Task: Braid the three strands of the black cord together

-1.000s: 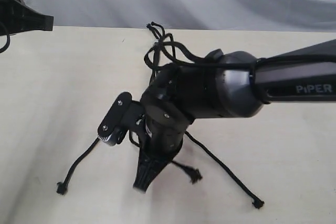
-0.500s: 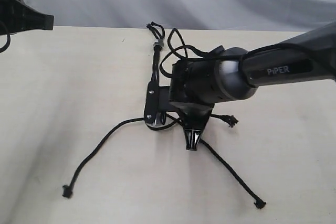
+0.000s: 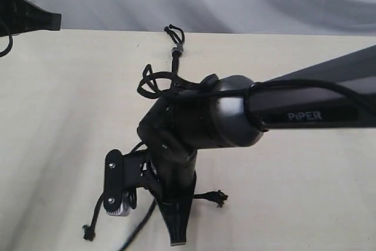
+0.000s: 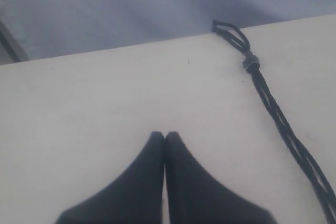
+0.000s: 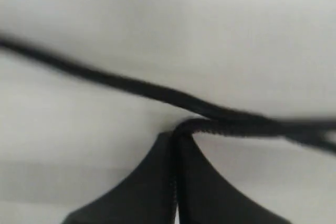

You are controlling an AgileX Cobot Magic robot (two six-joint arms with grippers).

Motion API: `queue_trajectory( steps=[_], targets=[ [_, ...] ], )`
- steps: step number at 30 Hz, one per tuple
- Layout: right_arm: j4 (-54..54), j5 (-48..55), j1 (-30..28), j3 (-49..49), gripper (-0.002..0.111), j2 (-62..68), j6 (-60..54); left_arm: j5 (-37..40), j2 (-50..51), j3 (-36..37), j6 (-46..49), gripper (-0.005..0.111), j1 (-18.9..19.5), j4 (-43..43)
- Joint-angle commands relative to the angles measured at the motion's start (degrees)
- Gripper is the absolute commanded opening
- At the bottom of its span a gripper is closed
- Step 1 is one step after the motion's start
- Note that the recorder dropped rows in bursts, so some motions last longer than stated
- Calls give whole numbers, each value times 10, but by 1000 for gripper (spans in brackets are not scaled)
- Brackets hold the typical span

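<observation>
Swung since the earlier frame from the middle of the bench (image 3: 317, 192) toward its near edge with the right hand (image 5: 175, 132), apparently taking along the strand that ended at the lower right, now gone from there. Pinches a strand (image 5: 231, 125) at the very tips, closed tight, probably to carry it across the others, with the left strand end (image 3: 89, 233) and the middle strand end (image 3: 220, 196) on either side. Keeps the left hand (image 4: 165, 136) closed and empty above bare bench, beside the black cord (image 4: 275, 114), whose looped knot (image 4: 229, 29) and grey band (image 4: 251, 65) rest near the far edge, seemingly just waiting.
</observation>
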Motion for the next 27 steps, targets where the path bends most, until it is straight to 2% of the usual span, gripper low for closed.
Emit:
queue_trajectory(
  steps=[1, 5, 16, 24, 26, 27],
  targets=[
    [18, -22, -13, 2, 0, -35, 3, 1, -4, 3, 0, 0, 1, -10],
    [7, -17, -57, 2, 0, -59, 40, 1, -4, 3, 0, 0, 1, -10],
    [22, 21, -179, 2, 0, -66, 49, 1, -4, 3, 0, 0, 1, -10],
    [26, 18, -189, 2, 1, -47, 59, 1, -4, 3, 0, 0, 1, -10],
    [22, 10, -189, 2, 6, -45, 78, 1, -4, 3, 0, 0, 1, -10],
    [22, 7, -189, 2, 13, -45, 82, 1, -4, 3, 0, 0, 1, -10]
  ],
)
